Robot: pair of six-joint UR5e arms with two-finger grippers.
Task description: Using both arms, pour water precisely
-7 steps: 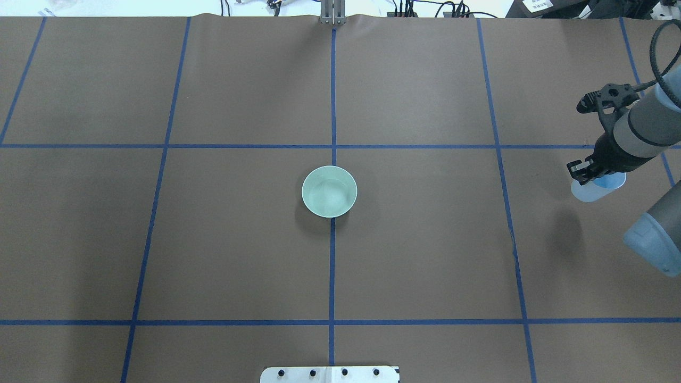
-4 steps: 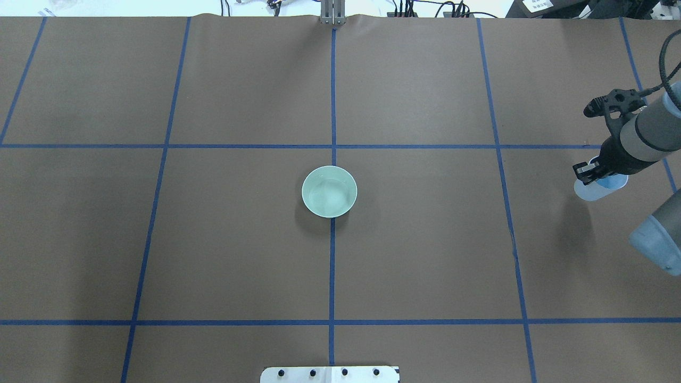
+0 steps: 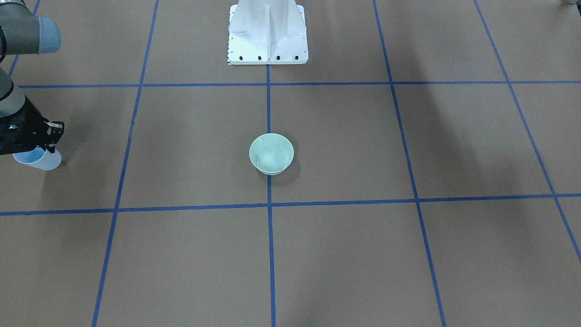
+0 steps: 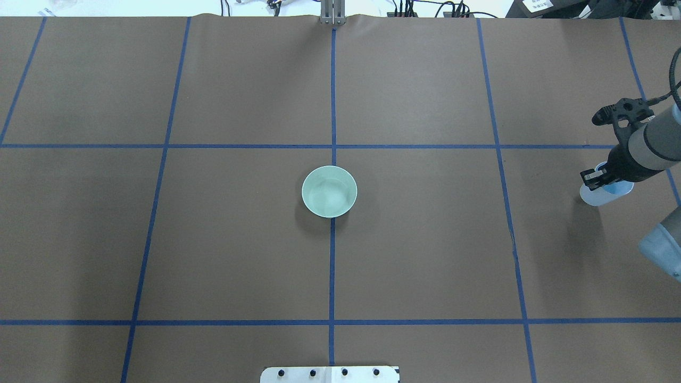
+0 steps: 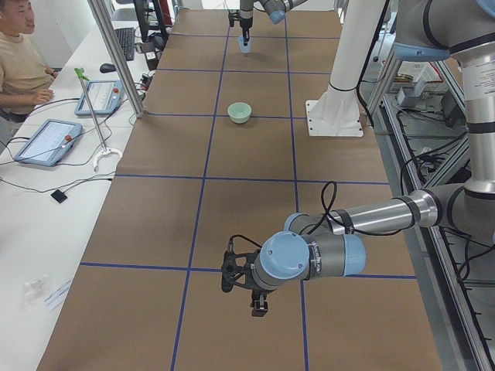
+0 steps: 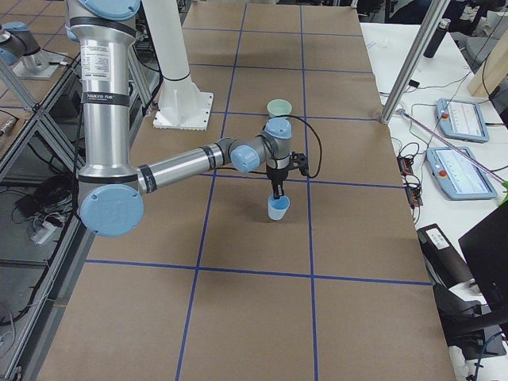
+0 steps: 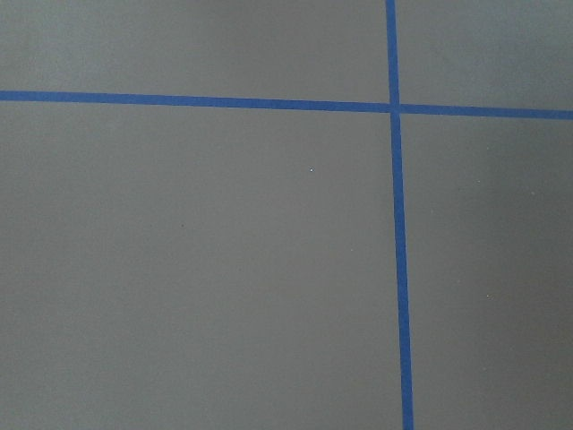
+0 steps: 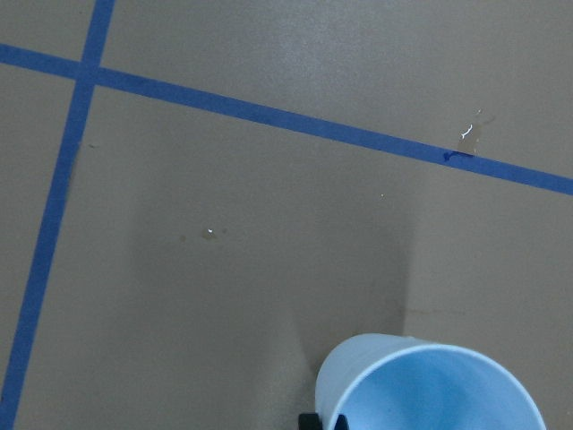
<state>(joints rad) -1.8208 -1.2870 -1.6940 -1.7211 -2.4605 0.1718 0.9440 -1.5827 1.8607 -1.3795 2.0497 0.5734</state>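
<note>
A mint green bowl point(image 4: 329, 191) point(image 3: 271, 153) stands at the table's centre. It looks empty. My right gripper point(image 4: 596, 178) point(image 3: 44, 140) is shut on the rim of a pale blue cup point(image 4: 604, 194) point(image 3: 37, 160) point(image 8: 430, 385), upright and low over the table at the far right. The cup's inside looks empty in the right wrist view. My left gripper point(image 5: 258, 304) shows only in the exterior left view, far from the bowl, pointing down over bare table; I cannot tell whether it is open or shut.
The white pedestal base point(image 3: 268, 34) stands at the robot's edge of the table. Small wet spots point(image 8: 466, 139) lie on a blue tape line near the cup. An operator point(image 5: 15, 54) sits at a side table with tablets point(image 5: 42, 141).
My right arm has moved the blue cup further right, away from the bowl, and its shadow has drawn closer to it. The bowl has not moved.
</note>
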